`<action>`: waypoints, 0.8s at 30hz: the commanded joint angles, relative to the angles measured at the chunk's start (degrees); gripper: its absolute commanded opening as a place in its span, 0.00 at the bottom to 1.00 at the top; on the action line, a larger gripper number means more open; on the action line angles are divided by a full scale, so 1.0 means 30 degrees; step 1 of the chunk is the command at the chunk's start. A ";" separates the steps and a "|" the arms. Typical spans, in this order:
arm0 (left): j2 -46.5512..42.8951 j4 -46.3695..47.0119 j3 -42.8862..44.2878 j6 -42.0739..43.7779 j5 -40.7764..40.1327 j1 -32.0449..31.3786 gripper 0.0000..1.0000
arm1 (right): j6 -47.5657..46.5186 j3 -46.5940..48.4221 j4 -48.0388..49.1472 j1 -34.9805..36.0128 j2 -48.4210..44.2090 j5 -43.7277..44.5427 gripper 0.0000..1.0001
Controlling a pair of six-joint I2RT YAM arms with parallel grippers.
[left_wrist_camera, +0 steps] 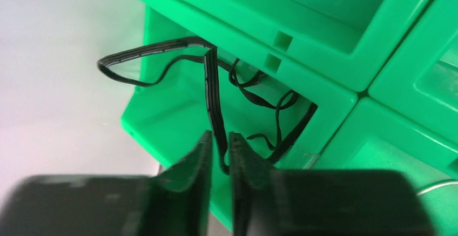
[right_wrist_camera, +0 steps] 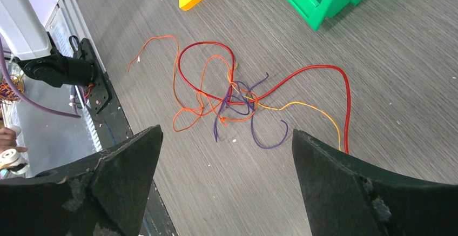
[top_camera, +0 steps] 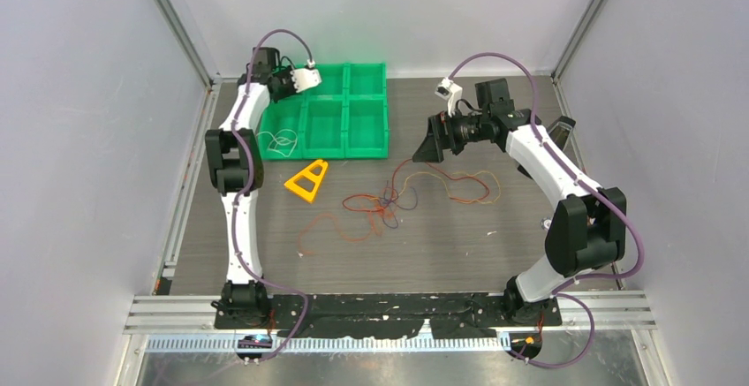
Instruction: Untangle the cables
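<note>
Mid-table the cables (top_camera: pixel 389 202) lie knotted. They look light, limp and springy, so they are best pinched at a free outer loop, not the knot. The right gripper (right_wrist_camera: pixel 227 133) hangs above them, spread wide and empty. Far left at the bin (left_wrist_camera: pixel 302 47), the left gripper (left_wrist_camera: pixel 220 139) stands a slit apart around a black cable (left_wrist_camera: pixel 213 85); whether it pinches, I cannot tell.

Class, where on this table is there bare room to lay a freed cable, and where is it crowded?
Bare: the near strip between the cable tangle and the base plate, and between the left arm and the yellow triangle. Crowded: the middle, from the triangle across the tangle to the right arm; the green bins fill the far left.
</note>
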 commanded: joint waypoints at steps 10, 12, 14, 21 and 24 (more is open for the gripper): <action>-0.3222 -0.0478 -0.0592 -0.1374 0.2423 -0.0485 0.50 | -0.0066 0.0620 0.0061 -0.0127 -0.0221 -0.0253 0.96; -0.3936 -0.0587 -0.1118 -0.1450 0.2986 -0.0486 0.57 | -0.0053 0.0656 0.0044 -0.0136 -0.0212 -0.0407 0.96; -0.4572 -0.0830 -0.1258 -0.1898 0.3658 -0.0413 0.61 | -0.0062 0.0654 0.0068 -0.0141 -0.0208 -0.0517 0.96; -0.8262 -0.1984 -0.1191 -0.7080 0.5964 -0.0137 0.89 | -0.1309 0.0762 -0.0714 -0.0232 -0.0322 -0.0192 0.96; -1.0419 -0.4656 -0.1566 -0.9829 0.7545 -0.0354 0.96 | -0.2464 0.1129 -0.2157 -0.0237 -0.0163 0.0909 0.96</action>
